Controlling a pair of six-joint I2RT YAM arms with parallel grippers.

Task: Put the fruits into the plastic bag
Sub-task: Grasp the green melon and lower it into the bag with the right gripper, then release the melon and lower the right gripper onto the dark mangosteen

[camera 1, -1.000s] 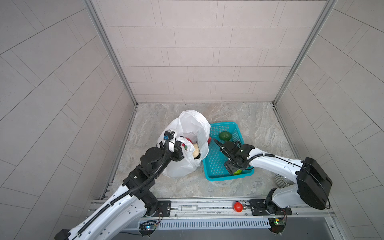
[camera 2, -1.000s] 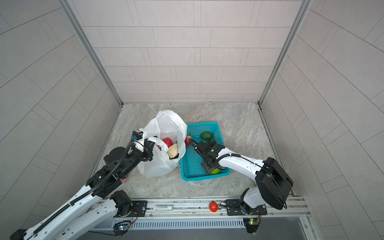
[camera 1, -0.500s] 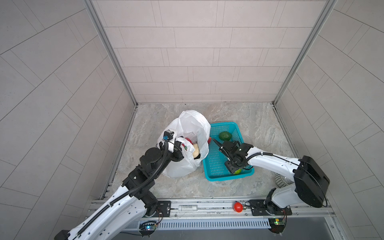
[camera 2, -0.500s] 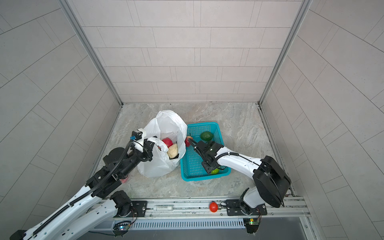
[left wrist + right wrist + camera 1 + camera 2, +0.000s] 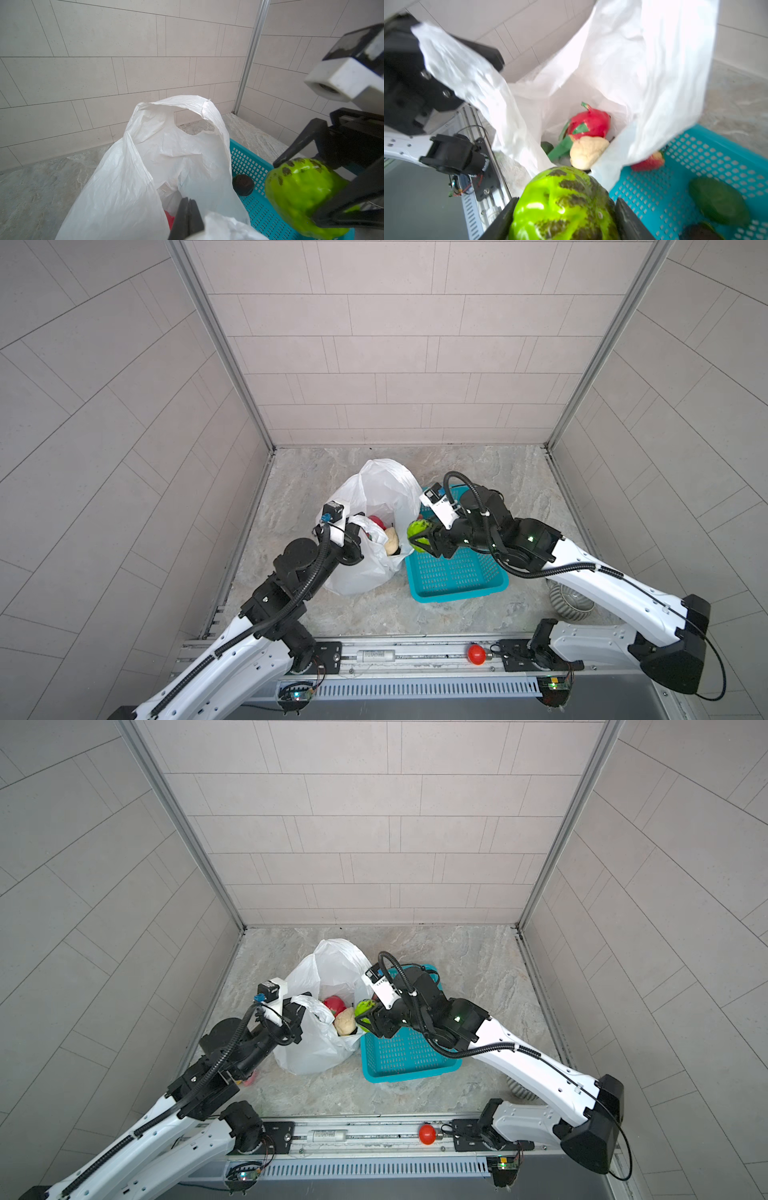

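Ball [image 5: 419, 530] pinched by right pincer [image 5: 563, 220] | left pincer [image 5: 188, 201] pressed together, apparently on bag [image 5: 376, 489]

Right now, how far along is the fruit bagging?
Done: the dragon fruit and cream knobbly ball lie inside the plastic bag. In hand: the right tool grips the bright green bumpy fruit at the bag's mouth, while the left tool, shut on the bag's handle, holds it open. Left: the avocado and a black oval fruit in the teal basket.
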